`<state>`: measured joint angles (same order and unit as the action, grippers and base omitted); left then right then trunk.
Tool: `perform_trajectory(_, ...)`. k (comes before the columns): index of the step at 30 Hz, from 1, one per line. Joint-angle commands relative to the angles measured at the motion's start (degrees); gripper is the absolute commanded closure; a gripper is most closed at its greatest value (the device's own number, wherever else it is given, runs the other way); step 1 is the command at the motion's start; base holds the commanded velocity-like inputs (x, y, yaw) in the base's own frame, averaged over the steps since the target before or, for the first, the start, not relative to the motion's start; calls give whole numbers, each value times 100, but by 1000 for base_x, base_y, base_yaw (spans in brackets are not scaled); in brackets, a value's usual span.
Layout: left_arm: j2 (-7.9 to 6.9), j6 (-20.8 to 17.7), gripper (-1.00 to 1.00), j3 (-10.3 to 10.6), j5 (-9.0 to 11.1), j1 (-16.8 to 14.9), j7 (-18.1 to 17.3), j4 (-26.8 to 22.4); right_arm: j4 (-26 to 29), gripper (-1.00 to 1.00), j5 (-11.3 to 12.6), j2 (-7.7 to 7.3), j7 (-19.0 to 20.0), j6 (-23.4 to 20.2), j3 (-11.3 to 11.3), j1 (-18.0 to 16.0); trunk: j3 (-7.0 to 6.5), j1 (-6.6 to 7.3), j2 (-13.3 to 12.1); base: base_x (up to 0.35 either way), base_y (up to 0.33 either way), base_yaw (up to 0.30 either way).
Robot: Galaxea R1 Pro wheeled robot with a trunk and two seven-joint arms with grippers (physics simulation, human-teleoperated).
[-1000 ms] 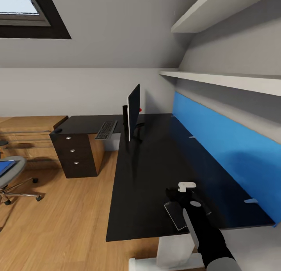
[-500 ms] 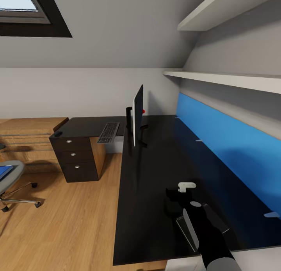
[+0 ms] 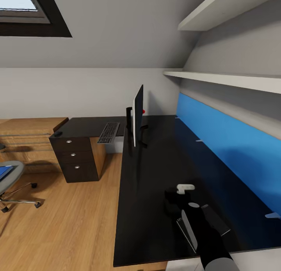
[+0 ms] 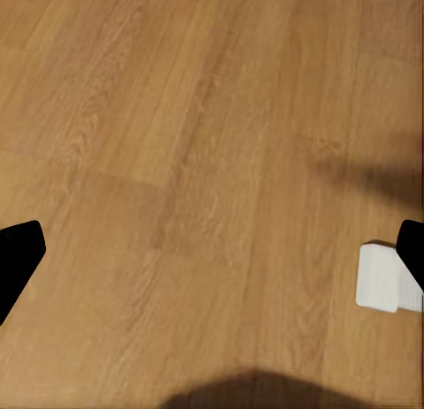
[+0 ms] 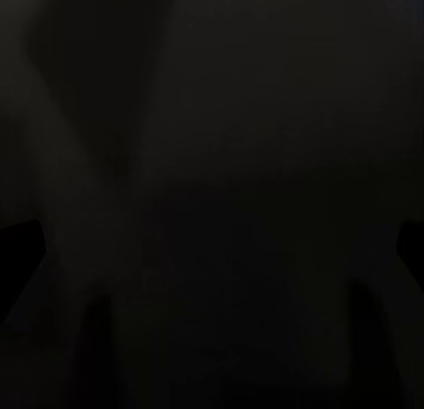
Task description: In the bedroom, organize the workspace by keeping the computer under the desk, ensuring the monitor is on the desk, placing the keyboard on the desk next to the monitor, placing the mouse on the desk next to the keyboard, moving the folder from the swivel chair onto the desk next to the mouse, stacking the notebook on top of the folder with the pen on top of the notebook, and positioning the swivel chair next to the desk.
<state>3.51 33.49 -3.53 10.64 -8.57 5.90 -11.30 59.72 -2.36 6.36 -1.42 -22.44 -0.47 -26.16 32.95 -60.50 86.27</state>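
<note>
The monitor [image 3: 137,114] stands edge-on on the black desk [image 3: 156,169]. Beside it lies the dark keyboard [image 3: 108,132], and farther along, a small dark mouse [image 3: 58,134] sits on the desk's corner. At the far left stands the grey swivel chair [image 3: 8,176] with the blue folder [image 3: 4,171] on its seat. My right gripper [image 3: 173,200] hovers low over the desk, open in the right wrist view, fingertips [image 5: 16,250] wide apart over dark desktop. A dark flat slab [image 3: 183,228] lies under my right forearm; I cannot tell what it is. My left gripper [image 4: 212,250] is open above wood floor.
A drawer unit [image 3: 76,157] stands under the desk's far wing. A blue panel [image 3: 226,146] backs the desk, with white shelves [image 3: 234,80] above. A small red object [image 3: 143,111] peeks from behind the monitor. A white block [image 4: 384,278] sits on the floor.
The view shifted a second ago, so the camera moved closer to the desk. Since half a second ago my right gripper has dipped slightly toward the desktop. Nothing else moved.
</note>
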Motion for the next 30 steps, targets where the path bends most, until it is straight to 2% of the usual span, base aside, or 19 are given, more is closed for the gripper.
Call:
perform_trajectory(1,4,16,-100,-35,-16,-3,-1,2,-25,-100,-24,4,-6,-33,-5,-3,6,0,3,0,0,0)
perform_trajectory(16,18,17,-100,-34,-8,-4,-10,-3,-263,-100,-20,-2,24,-23,-6,-3,6,0,3,-78,-87,0)
perform_trajectory(30,18,17,-100,-41,-9,-4,8,-4,-265,-100,-27,-4,21,-23,-6,-3,6,0,3,-15,-16,0)
